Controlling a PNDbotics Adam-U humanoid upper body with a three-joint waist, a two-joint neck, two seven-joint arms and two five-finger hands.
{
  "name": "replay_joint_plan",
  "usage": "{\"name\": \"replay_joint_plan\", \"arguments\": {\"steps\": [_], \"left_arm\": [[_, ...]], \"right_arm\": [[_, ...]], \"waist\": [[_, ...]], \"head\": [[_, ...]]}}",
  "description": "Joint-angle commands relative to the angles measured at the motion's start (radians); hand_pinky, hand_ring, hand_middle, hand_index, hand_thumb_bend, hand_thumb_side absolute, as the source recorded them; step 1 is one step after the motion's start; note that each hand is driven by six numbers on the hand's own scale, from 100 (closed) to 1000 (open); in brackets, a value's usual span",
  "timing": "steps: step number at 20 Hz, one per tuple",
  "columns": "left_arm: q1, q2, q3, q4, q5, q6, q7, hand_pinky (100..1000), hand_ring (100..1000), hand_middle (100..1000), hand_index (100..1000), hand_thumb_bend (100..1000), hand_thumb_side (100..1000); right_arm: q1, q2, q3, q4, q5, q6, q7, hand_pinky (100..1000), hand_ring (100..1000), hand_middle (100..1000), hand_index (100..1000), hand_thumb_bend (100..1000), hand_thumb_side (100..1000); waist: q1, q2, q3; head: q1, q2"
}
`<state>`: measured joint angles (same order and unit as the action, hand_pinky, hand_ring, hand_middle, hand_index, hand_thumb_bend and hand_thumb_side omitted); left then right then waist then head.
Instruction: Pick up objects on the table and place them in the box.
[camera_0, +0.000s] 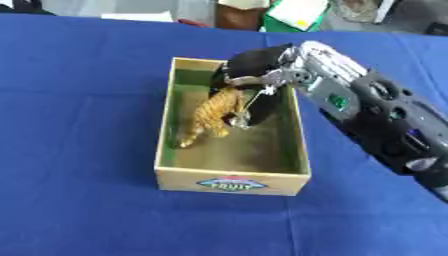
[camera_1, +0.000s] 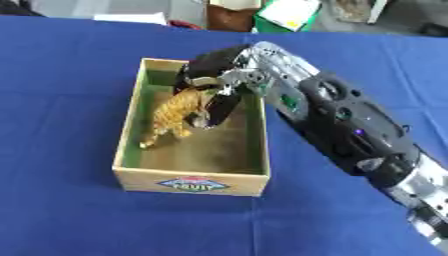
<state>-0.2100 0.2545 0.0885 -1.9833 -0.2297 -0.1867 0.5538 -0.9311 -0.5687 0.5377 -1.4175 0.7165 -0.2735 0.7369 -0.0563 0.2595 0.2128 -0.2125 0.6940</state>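
An open cardboard box (camera_0: 231, 181) with a green-lined inside stands in the middle of the blue table. An orange striped tiger toy (camera_0: 210, 117) is inside it, tilted, with its rear end low by the left wall and its head up under my right hand (camera_0: 254, 65). That hand reaches in over the box's far right corner, and its fingers (camera_1: 219, 107) curl down round the toy's upper part. Whether the toy touches the box floor is hard to tell. My left hand shows in neither view.
The blue cloth (camera_0: 79, 125) spreads out around the box on all sides. My right forearm (camera_0: 385, 125) crosses the table to the right of the box. Beyond the far edge lie a green and white item (camera_0: 293, 12) and other clutter.
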Motion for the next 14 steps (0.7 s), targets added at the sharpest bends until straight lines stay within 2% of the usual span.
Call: {"name": "replay_joint_plan", "arguments": {"steps": [1,4,7,14], "left_arm": [[-0.004,0.008,0.000,-0.017,0.006,0.000,-0.002,498,557,537,680,100,442],[-0.003,0.008,0.000,-0.017,0.006,0.001,-0.003,498,557,537,680,100,444],[-0.003,0.008,0.001,-0.017,0.006,0.001,-0.003,498,557,537,680,100,443],[-0.002,0.007,0.002,-0.017,0.005,0.002,-0.003,498,557,538,680,100,443]], "right_arm": [[-0.018,-0.018,-0.020,-0.008,0.029,-0.012,0.031,883,867,794,863,100,586],[-0.018,-0.017,-0.024,-0.012,0.060,-0.017,0.055,897,893,829,906,100,605],[-0.017,-0.019,-0.029,-0.019,0.078,-0.021,0.069,899,894,829,909,100,614],[-0.007,-0.037,-0.058,-0.059,0.085,-0.009,0.042,896,888,822,899,100,628]], "waist": [[0.008,-0.015,-0.001],[0.009,-0.015,-0.002],[0.009,-0.015,-0.003],[0.008,-0.017,-0.005]], "head": [[0.001,0.001],[0.001,0.000],[0.003,0.000],[0.009,-0.003]]}}
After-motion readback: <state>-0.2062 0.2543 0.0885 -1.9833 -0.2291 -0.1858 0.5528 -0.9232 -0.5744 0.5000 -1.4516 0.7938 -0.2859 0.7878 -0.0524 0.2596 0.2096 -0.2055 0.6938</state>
